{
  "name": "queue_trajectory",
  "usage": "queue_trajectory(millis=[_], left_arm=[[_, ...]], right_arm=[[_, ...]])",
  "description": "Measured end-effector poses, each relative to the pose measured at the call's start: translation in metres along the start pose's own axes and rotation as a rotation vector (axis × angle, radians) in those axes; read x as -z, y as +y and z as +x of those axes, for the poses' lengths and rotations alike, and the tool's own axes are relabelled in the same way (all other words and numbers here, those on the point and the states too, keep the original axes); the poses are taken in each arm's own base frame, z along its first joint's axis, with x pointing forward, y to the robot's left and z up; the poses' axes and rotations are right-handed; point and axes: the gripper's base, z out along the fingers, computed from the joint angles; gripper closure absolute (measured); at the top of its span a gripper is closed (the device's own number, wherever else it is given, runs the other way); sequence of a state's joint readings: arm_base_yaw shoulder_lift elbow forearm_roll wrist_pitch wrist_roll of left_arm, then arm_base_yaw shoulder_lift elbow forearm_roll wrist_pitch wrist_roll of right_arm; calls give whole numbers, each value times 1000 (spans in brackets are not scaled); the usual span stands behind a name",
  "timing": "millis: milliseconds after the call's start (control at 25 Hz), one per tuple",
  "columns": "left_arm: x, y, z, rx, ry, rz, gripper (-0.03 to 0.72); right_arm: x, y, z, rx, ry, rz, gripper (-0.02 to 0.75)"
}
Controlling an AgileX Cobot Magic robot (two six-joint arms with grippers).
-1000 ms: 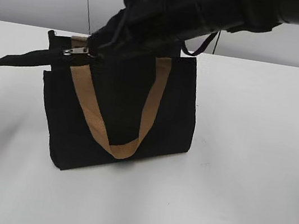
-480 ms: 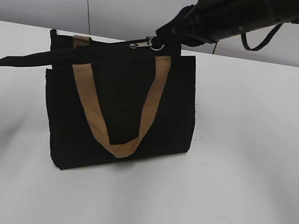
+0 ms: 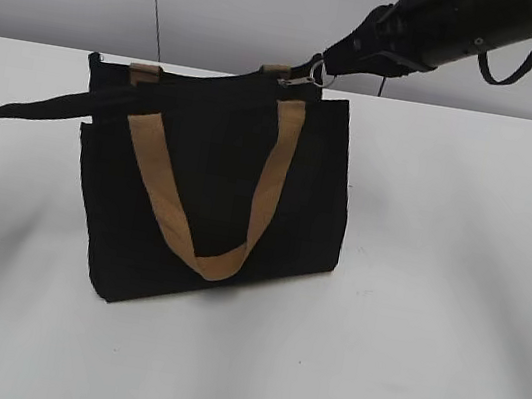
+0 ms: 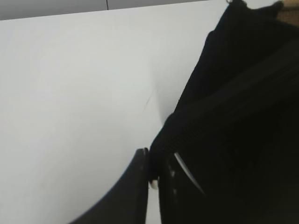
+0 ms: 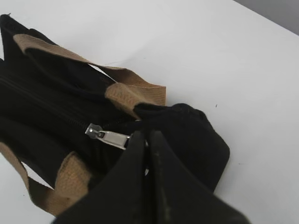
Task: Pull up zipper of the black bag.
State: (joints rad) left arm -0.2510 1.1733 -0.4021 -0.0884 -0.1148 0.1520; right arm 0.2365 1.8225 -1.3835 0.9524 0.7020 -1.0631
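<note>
Right gripper (image 5: 148, 140), pinching the zipper (image 5: 108, 136) pull, could slip off if the black bag (image 3: 217, 192) (left gripper (image 4: 156, 170) clamping its fabric tail toward the table's left edge) shifts.

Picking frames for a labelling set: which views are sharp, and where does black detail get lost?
Exterior view: even light, soft shadows, black bag crisp. Right wrist view: zipper pull sharp, right gripper blurred up close. Left wrist view: bag fabric and left gripper merge into soft, featureless black.
</note>
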Motion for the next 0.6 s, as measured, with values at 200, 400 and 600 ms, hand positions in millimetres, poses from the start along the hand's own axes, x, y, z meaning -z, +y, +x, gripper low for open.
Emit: queue_trajectory(millis=[200, 400, 600], left_arm=[[0, 1, 2, 51, 22, -4, 631], [4, -1, -3, 142, 112, 20, 363], [15, -7, -20, 178, 248, 91, 236]], right_arm=[[6, 5, -3, 14, 0, -10, 579], [22, 15, -2, -2, 71, -26, 436], [36, 22, 5, -48, 169, -4, 421]])
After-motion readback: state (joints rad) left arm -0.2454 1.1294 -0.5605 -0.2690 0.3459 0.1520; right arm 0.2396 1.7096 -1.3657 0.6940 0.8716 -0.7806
